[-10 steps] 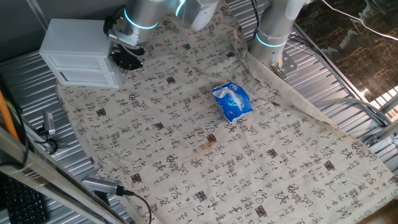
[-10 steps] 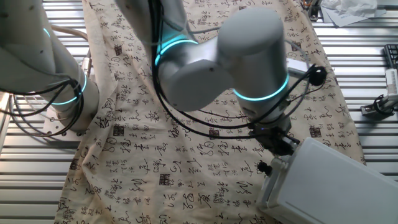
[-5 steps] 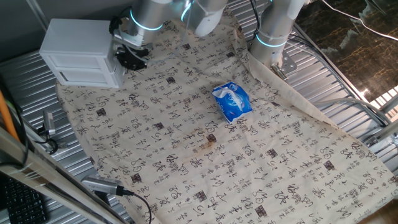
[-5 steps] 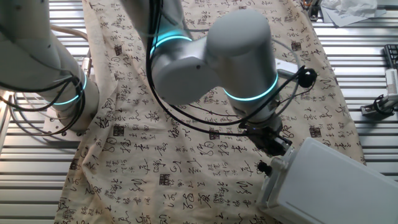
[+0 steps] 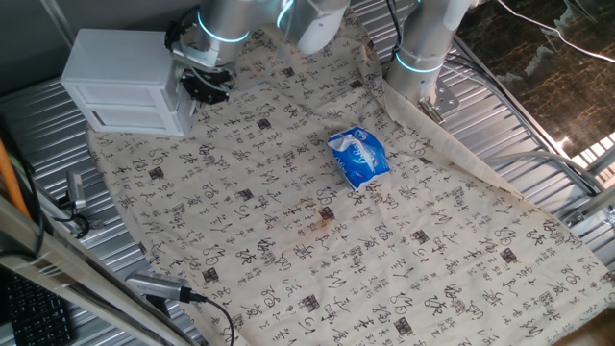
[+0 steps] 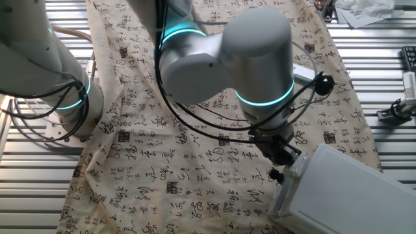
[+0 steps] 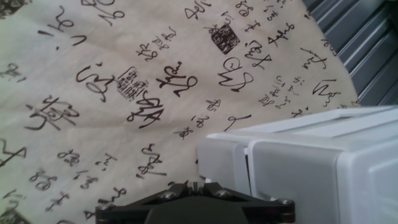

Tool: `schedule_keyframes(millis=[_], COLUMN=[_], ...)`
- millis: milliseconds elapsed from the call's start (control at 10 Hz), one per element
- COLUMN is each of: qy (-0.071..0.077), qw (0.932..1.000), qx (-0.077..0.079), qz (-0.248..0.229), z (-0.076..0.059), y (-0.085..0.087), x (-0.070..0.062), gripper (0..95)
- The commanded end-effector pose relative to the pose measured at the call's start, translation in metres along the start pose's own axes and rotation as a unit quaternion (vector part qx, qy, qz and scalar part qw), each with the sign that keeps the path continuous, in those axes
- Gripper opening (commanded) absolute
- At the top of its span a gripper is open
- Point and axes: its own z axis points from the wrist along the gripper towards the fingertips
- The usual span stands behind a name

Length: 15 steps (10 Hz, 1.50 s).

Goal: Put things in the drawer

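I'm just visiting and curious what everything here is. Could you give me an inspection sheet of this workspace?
Surface: cloth printed with black calligraphy, on a ribbed metal table.
Job's things: white cabinet at the cloth's corner, drawer shut; no wooden block seen.
Clutter: blue packet mid-cloth.
Grippers: gripper beside the cabinet's side; fingers not visible.
Cables: black cables looped along the arm.
Surroundings: keyboard at the edge.

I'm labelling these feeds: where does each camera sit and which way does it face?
One fixed view: high, facing down over the cloth; white cabinet far left, blue packet centre, arm above.
The other fixed view: opposite side, close behind the arm; claw beside the cabinet.
Hand view: on the claw, facing cloth and cabinet corner.
All share the cabinet.
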Motion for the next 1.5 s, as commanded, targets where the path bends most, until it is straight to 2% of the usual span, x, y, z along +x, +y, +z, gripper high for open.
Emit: schedule_keyframes(millis=[100, 300, 600, 700, 800, 1100, 1300, 1400, 1500], qy=[-0.01, -0.009, -0.014, -0.013, -0.011, 0.007, 0.02, 0.031, 0.04], qw=[0.9991, 0.9956, 0.9846, 0.9825, 0.9774, 0.9629, 0.9447, 0.9287, 0.9148], qx=[-0.036, -0.067, -0.104, -0.106, -0.111, -0.125, -0.137, -0.144, -0.143], qz=[0.022, 0.065, 0.14, 0.153, 0.179, 0.239, 0.297, 0.34, 0.376], z=[0.003, -0.007, -0.008, -0.008, -0.009, -0.01, -0.017, -0.023, -0.03], y=[0.013, 0.021, 0.034, 0.036, 0.041, 0.053, 0.062, 0.066, 0.07], x=[-0.008, -0.015, -0.023, -0.024, -0.027, -0.033, -0.037, -0.04, -0.042], gripper=[0.0, 0.0, 0.0, 0.0, 0.0, 0.0, 0.0, 0.0, 0.0])
